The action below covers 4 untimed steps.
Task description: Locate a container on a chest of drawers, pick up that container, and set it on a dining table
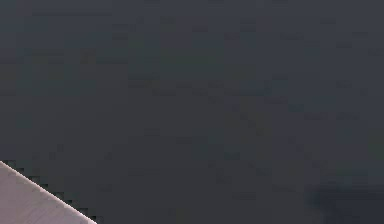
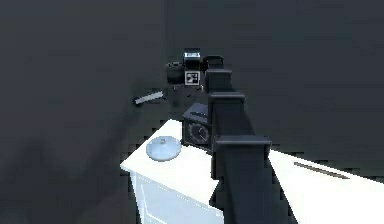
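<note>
The claw (image 2: 168, 80) is near a white chest of drawers (image 2: 165, 188) carrying a round grey dish (image 2: 163, 148); whether it grips anything, I cannot tell.

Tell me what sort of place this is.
Probably a bedroom, or another furnished room indoors: a white chest of drawers stands by dark walls, with a round grey dish and what looks like a small dark clock on top.

Dim room, one brightly lit top.
In the forward view the dark grey wall (image 1: 200, 90) sits in even gloom, with a pale lit wedge (image 1: 30, 203) at the bottom-left corner. In the arm side view light falls from above on the white boxy cabinet (image 2: 330, 198): its top glows, its front is shaded, and the room walls (image 2: 70, 80) behind are near black.
</note>
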Tool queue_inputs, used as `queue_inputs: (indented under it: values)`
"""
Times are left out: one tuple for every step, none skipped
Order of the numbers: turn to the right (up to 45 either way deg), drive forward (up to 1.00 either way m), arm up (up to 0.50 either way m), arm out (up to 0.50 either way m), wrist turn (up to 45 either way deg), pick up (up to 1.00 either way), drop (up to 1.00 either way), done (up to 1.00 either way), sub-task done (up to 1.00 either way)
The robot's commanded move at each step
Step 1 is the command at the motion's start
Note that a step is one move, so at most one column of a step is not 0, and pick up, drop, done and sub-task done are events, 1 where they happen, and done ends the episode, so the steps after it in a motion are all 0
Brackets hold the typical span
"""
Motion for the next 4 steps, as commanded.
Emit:
queue_inputs:
  values:
    - [0.0, 0.00, -0.26, 0.00, 0.0, 0.00, 0.00, 0.00, 0.00]
    - [0.0, 0.00, 0.00, 0.00, 0.0, 1.00, 0.00, 0.00, 0.00]
    - [0.0, 0.00, 0.10, 0.00, 0.0, 0.00, 0.00, 0.00, 0.00]
    - [0.0, 0.00, 0.16, 0.00, 0.0, 0.00, 0.00, 0.00, 0.00]
